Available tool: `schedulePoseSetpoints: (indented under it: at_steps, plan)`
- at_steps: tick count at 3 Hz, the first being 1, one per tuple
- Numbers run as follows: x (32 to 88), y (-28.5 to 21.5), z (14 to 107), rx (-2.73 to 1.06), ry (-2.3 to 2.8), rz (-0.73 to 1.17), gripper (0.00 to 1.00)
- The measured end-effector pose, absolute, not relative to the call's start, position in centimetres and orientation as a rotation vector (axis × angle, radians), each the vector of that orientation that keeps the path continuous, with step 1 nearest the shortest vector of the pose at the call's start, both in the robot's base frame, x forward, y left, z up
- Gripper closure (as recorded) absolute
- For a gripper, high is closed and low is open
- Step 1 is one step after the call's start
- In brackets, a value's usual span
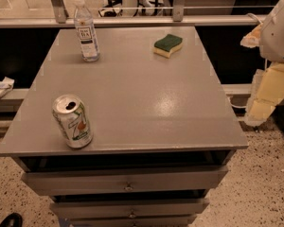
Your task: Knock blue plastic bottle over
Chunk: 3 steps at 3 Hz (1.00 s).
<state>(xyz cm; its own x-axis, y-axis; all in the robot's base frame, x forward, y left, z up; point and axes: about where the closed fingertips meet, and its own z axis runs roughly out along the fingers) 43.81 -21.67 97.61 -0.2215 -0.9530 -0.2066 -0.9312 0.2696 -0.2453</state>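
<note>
The blue plastic bottle (86, 32) stands upright near the far left corner of the grey cabinet top (146, 93). It is slim and clear, with a white cap and a white label with dark print. My gripper (259, 113) hangs off the right side of the cabinet, past its right edge and far from the bottle, below the white arm (279, 27). It holds nothing that I can see.
A green-and-white soda can (72, 121) stands opened near the front left edge. A green and yellow sponge (168, 45) lies at the far right of the top. Drawers (128, 181) sit below the front edge. A railing (132, 20) runs behind the cabinet.
</note>
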Motion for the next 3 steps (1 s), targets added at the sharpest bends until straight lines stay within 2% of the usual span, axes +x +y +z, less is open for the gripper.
schedulePoseSetpoints:
  at_steps: [2, 3]
  plan:
    - [44.8, -20.7, 97.0, -1.706, 2.209, -0.067, 0.0]
    - [47.1, -18.1, 95.3, -1.686, 2.152, 0.014, 0.0]
